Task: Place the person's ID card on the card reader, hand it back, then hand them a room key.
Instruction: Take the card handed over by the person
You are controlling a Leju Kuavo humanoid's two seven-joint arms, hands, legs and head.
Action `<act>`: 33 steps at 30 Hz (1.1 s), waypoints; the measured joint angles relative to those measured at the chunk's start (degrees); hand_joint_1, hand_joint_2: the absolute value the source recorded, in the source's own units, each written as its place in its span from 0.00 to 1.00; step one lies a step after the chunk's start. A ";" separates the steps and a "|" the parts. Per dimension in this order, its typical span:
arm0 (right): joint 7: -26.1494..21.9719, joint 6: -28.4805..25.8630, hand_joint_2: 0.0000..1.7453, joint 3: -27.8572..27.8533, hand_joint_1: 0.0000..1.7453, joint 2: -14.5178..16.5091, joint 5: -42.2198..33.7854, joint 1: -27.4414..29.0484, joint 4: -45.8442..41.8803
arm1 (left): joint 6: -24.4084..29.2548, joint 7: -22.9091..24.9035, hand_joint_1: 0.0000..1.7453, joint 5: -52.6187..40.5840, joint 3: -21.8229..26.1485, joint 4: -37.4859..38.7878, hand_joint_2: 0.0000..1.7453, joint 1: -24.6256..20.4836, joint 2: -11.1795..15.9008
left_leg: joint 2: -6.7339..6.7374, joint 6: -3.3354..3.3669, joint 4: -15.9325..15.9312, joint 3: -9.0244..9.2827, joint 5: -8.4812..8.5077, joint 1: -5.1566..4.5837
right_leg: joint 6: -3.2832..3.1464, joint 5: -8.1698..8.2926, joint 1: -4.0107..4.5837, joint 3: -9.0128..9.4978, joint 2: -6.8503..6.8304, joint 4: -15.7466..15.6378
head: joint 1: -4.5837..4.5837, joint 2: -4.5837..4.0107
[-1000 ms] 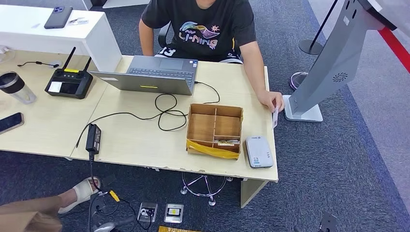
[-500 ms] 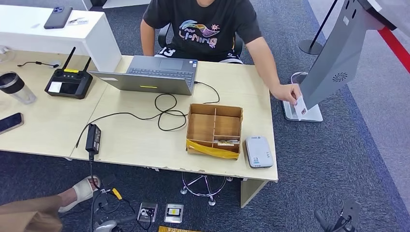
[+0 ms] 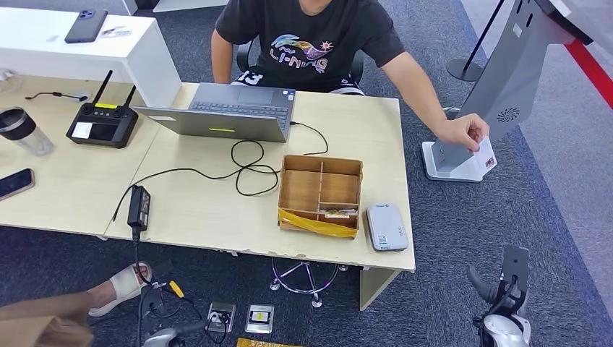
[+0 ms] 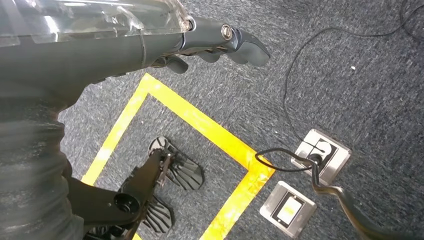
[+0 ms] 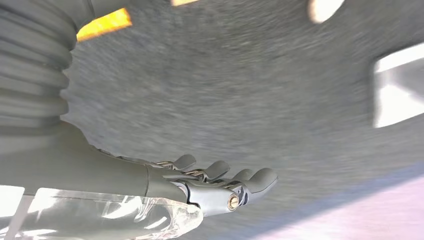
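I have the person's hand (image 3: pixel 466 132) holding the ID card (image 3: pixel 483 157) out past the right end of the counter (image 3: pixel 209 210), in front of the base of the grey stand (image 3: pixel 452 163). The card is pinched at its upper edge, with the lower part hanging free toward me. My right hand (image 3: pixel 506 285) is low at the bottom right, well below the card and not touching it; in the right wrist view its fingers (image 5: pixel 220 175) are loosely extended and apart, holding nothing. My left hand (image 4: pixel 220 45) hangs over the floor, fingers gently curled and empty.

The card looks thin, stiff, light and smooth, so I judge it will slip easily if I only brush it. I would take it by the free lower edge or corner, pinching flat across both faces and clear of the person's fingers.

The card reader (image 3: pixel 387 226) lies flat at the near right corner of the counter, just beside the wooden box (image 3: pixel 322 194). Laying a slick card flat there calls for a gentle release, or it may skid off the edge.
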 joint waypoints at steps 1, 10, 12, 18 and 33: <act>1.91 -0.02 1.00 -0.59 0.00 0.01 3.87 0.01 -3.12 | 0.00 0.01 0.00 0.01 -0.01 0.01 1.00 -0.14 -0.07 | -0.02 0.00 0.00 0.00 0.01 0.00 | 0.00 0.00 0.00 0.00 -0.02 0.01 | 0.00 0.00; 8.98 -0.09 1.00 -4.47 0.00 -0.24 16.36 -0.21 -26.56 | 0.00 0.51 0.00 -0.31 -0.02 0.03 1.00 -1.13 -0.84 | -0.11 0.02 0.02 0.02 0.07 -0.01 | 0.00 0.00 -0.01 0.00 -0.07 0.01 | 0.00 0.00; 9.77 -0.09 1.00 -5.05 0.00 -0.48 17.46 -0.20 -30.30 | 0.00 0.73 0.00 -0.53 -0.03 0.09 1.00 -1.44 -1.05 | -0.11 0.02 0.02 0.01 0.06 -0.01 | 0.00 0.00 -0.01 -0.01 -0.07 0.01 | 0.01 0.00; 9.58 -0.08 1.00 -6.07 0.00 -0.74 18.93 -0.21 -38.38 | -0.05 1.01 0.00 -0.56 -0.03 0.17 1.00 -2.12 -1.64 | -0.10 0.02 0.02 0.01 0.06 -0.02 | 0.00 0.00 -0.02 -0.01 -0.05 0.01 | 0.01 0.00; 14.72 -0.01 1.00 2.28 0.00 -0.11 50.97 -0.46 -56.37 | -0.04 2.13 0.00 -0.19 -2.22 0.16 1.00 -3.56 -3.17 | -0.10 0.02 0.01 -0.02 0.06 0.00 | -0.01 -0.01 0.00 -0.02 -0.06 0.05 | 0.01 0.00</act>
